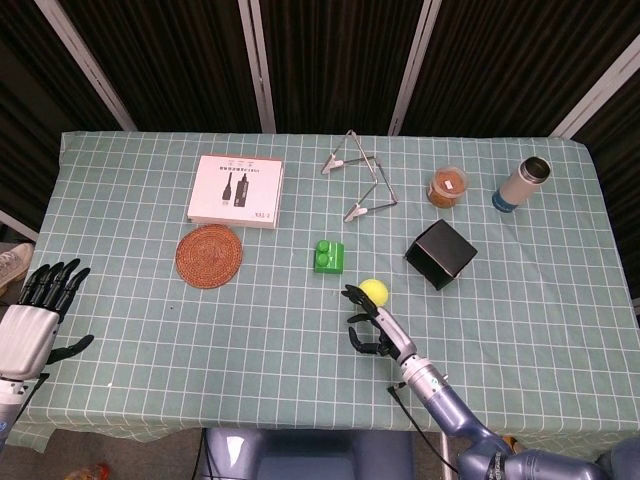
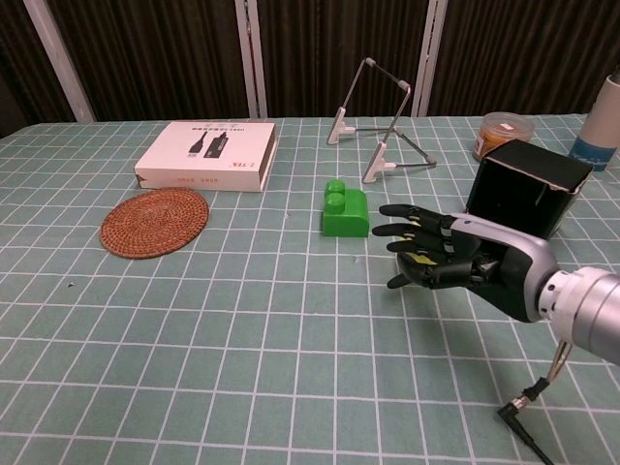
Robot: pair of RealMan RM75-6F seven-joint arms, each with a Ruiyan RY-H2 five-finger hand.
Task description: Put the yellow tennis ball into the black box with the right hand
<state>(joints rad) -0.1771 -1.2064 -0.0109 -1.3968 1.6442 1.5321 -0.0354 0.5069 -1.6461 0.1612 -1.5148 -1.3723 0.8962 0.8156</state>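
the right hand [image 1: 368, 322], fingers spread and holding nothing, reaches over the yellow tennis ball [image 1: 374, 290] on the table [image 1: 150, 320], just behind its fingertips; black box [image 1: 441, 253] sits nearby.

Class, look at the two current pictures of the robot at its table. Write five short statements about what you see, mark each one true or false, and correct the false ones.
1. The yellow ball is inside the black box. False: it is outside the box, on the table by the right hand.
2. The green block sits left of the black box in the head view. True.
3. The woven coaster lies on top of the white carton. False: it lies on the cloth beside it.
4. The left hand holds the metal flask. False: it holds nothing, fingers apart.
5. A wire stand stands behind the green block. True.
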